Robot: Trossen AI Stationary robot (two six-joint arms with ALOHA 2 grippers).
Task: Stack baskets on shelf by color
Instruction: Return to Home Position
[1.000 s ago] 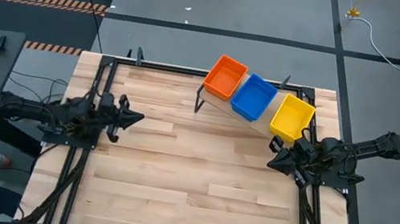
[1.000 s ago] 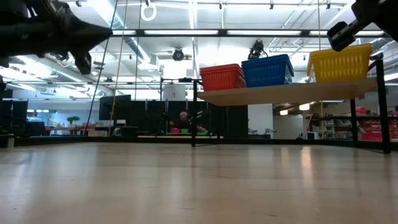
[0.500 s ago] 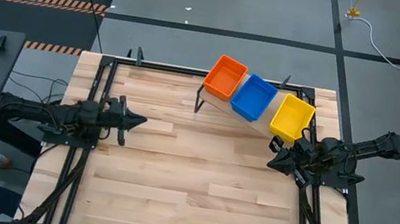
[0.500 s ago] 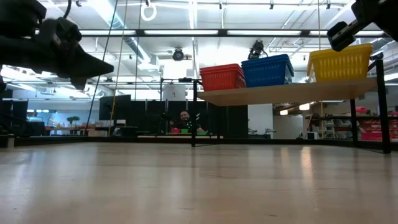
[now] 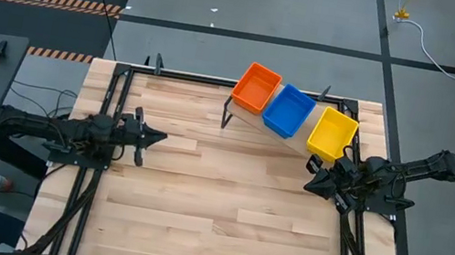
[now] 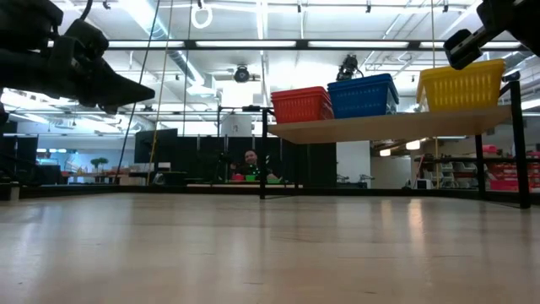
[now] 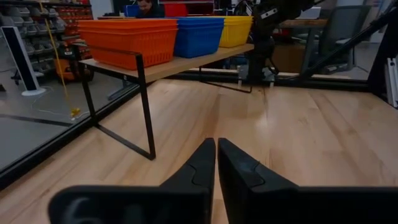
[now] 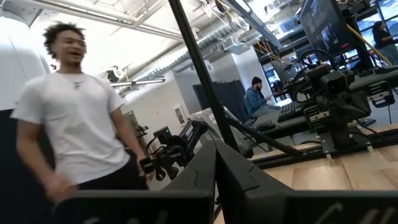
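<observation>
The tabletop [image 5: 224,201] bears the shelf [image 6: 388,127] at its far edge, with orange baskets [image 5: 257,88], blue baskets [image 5: 289,112] and yellow baskets [image 5: 332,135] stacked on it. They look light, stiffish mesh, best pinched at a rim. The left gripper [image 5: 156,137], by the left edge, and the right gripper [image 5: 310,186], by the right edge, are both pinched closed and empty.

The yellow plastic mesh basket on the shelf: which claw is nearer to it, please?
Right. The right claw sits close by the yellow rectangular plastic mesh basket; the left claw is far off across the wooden table.
</observation>
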